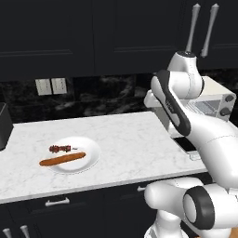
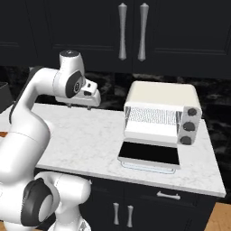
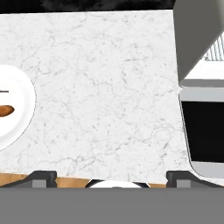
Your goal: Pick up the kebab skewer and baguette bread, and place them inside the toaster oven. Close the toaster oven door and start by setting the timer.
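Hand open, above counter | plate left | toaster oven right

You face a white marble table with faint grey veining, running across a dark kitchen. Behind it you see a black, glossy stone backsplash with pale marbled streaks, and on it, toward the left, a pair of pale wall outlets set side by side. Above hang black upper cabinets; two of their doors meet at a pair of long, upright silver handles. Below the table's front edge you have black lower cabinets and drawers with short silver pulls, one horizontal on a drawer and two upright on the doors. At the lower right corner of the right base view, a strip of warm wooden floor shows. Light is even and soft.
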